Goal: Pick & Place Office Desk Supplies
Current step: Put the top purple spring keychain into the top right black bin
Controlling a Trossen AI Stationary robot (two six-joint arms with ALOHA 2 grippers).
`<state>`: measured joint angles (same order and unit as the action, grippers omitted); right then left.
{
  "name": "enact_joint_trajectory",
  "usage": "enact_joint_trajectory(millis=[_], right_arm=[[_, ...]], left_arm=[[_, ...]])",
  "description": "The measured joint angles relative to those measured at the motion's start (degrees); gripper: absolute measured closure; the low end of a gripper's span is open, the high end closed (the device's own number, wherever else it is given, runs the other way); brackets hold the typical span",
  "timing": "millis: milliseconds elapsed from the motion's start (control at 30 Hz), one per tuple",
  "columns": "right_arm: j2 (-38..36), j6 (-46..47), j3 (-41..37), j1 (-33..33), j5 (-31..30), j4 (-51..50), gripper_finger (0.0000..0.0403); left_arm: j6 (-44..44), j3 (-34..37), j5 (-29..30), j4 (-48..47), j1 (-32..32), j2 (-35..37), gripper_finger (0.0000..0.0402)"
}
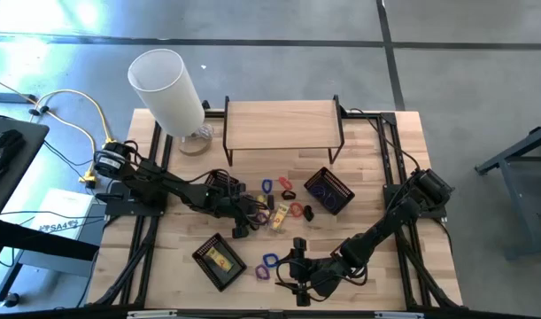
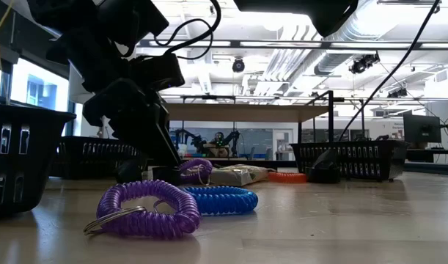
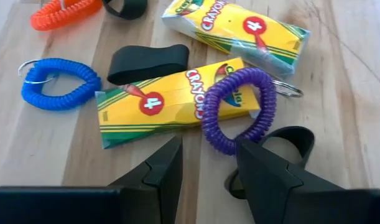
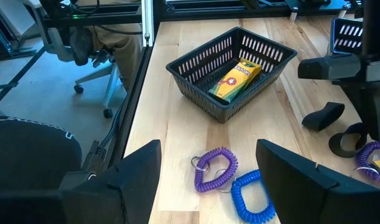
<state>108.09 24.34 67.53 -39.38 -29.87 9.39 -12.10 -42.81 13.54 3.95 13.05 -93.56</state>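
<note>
Crayon packs [image 3: 177,102] and coil bands lie in a heap mid-surface, and my left gripper [image 3: 208,165] hangs just over them. To do this pick well, I judge I should settle on one thing: the purple coil band [image 3: 239,111] draped over the near pack's end would catch if I closed on both, so I'd centre on the band alone or the pack's free edge, then come straight down. My left fingers [image 3: 162,171] stand partly apart, holding nothing, touching nothing I can see. My right gripper [image 4: 205,171] waits over the near edge of the surface, fingers wide and empty, above another purple band [image 4: 214,168] and a blue band [image 4: 252,194]. One black basket [image 4: 230,68] already holds a crayon pack.
</note>
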Motion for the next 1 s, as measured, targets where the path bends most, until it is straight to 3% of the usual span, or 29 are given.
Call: enact_joint_trajectory(millis=[433,733,1000], right_arm=[[0.0,0.04,0.0,0.02,0.0,0.01,0.0151],[0.0,0.53,0.0,0.07,0.02,-0.15,0.0151],[0.0,0.94,0.0,0.07,0.02,-0.49,0.0151]], left_arm=[[-3.3,0.0,-0.29,0.49,-0.21,-0.06,0.0259],[-4.54,-0.15,0.25,5.33,-0.33,-5.36,0.0259],[-4.5,-0.07,-0.33,5.53,-1.23,-5.4,0.0259]])
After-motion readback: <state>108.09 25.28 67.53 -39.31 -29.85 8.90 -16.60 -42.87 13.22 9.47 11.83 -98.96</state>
